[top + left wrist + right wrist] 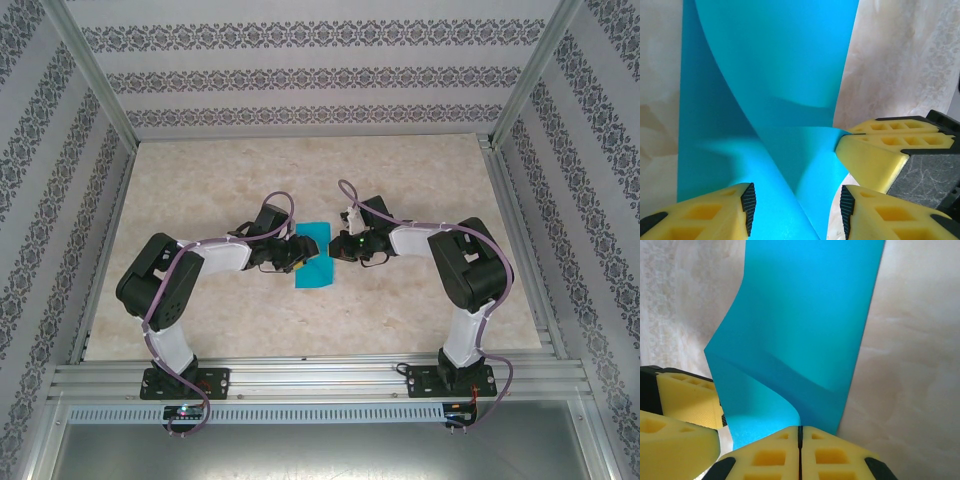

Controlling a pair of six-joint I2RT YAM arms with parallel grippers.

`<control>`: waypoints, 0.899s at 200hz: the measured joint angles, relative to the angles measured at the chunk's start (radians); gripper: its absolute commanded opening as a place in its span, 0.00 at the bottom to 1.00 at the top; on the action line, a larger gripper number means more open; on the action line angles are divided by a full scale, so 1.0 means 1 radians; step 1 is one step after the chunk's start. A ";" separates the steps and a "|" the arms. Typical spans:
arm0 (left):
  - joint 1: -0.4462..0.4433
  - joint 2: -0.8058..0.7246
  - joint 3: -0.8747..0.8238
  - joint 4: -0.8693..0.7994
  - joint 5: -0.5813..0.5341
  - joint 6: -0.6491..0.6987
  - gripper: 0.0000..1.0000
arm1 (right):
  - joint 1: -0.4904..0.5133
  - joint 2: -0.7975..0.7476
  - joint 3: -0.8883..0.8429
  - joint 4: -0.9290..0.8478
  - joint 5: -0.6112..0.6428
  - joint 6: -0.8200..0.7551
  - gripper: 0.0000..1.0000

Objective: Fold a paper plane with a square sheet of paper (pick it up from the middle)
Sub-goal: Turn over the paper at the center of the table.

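- The left tool [296,253] and right tool [341,247] are crowding the middle of the table [420,170], tips just beside each other.
- The square sheet of paper [315,264] is curling up between them, filling that gap.
- Bare table is lying open behind and on both sides.
- Patterned walls [300,75] and frame posts [95,75] are hemming in its edges.

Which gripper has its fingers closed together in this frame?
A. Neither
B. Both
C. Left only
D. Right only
D: the right gripper has its fingers meeting with no gap at the edge of the blue paper, while the left gripper has its pads apart with paper between them.
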State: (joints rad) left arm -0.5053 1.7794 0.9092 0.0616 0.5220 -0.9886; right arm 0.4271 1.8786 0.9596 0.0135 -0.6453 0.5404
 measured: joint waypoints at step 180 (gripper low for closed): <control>0.000 0.058 0.067 0.001 0.026 0.087 0.07 | -0.077 -0.408 -0.104 -0.114 0.184 0.057 0.82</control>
State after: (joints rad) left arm -0.5053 1.8374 0.9764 0.0628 0.5484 -0.9020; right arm 0.3504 1.4704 0.8558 -0.1009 -0.4614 0.5972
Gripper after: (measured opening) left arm 0.078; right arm 0.768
